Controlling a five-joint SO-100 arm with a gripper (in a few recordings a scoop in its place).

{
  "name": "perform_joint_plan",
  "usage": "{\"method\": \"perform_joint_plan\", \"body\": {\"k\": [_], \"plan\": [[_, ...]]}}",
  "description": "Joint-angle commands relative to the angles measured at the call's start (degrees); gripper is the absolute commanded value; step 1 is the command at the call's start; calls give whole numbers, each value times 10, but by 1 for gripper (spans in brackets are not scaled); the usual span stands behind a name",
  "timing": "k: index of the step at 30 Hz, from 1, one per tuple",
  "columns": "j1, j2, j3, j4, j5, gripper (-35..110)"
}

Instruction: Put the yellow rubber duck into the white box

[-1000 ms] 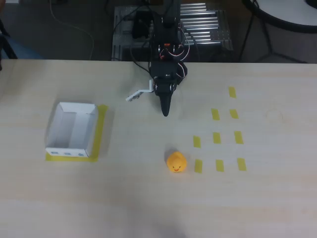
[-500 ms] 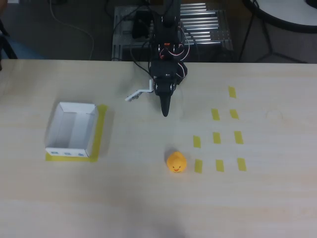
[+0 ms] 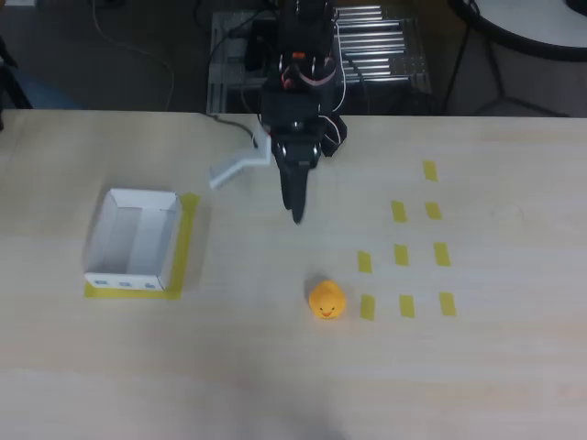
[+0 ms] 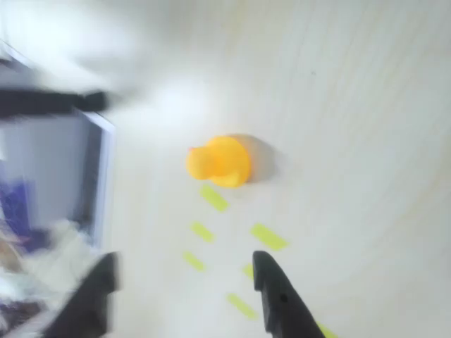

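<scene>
Yellow rubber duck point(image 3: 326, 301) upright, facing the picture's bottom.

On the pale wood-grain bench point(image 3: 275, 385), the small rounded orange-yellow rubber duck point(image 3: 326, 300) sits right of centre toward the near side, its tiny face turned to the near edge. Just to its right lie flat yellow tape strips point(image 3: 402, 255) in staggered rows reaching toward the far right. Well apart on the left stands the white cardboard box point(image 3: 134, 240) with low walls, open and empty, small blue marks on its near outer side, resting on a yellow tape outline point(image 3: 187, 240). The black arm's claw point(image 3: 255, 191) hangs at the far centre, partly open: dark pointed fingers aimed at the near side, a white bracket angled left.
</scene>
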Motion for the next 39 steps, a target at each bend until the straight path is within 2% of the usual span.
{"method": "perform_joint_plan", "body": {"k": [1,4,15,25,31,39], "plan": [[-24,-148,-161,54,-93,39],[-43,-234,-213,75,-133,50],[-85,-431,-367,133,-172,54],[-73,-617,-571,192,-229,53],[-66,-652,-592,192,-261,52],[-53,-706,-638,184,-273,42]]}}
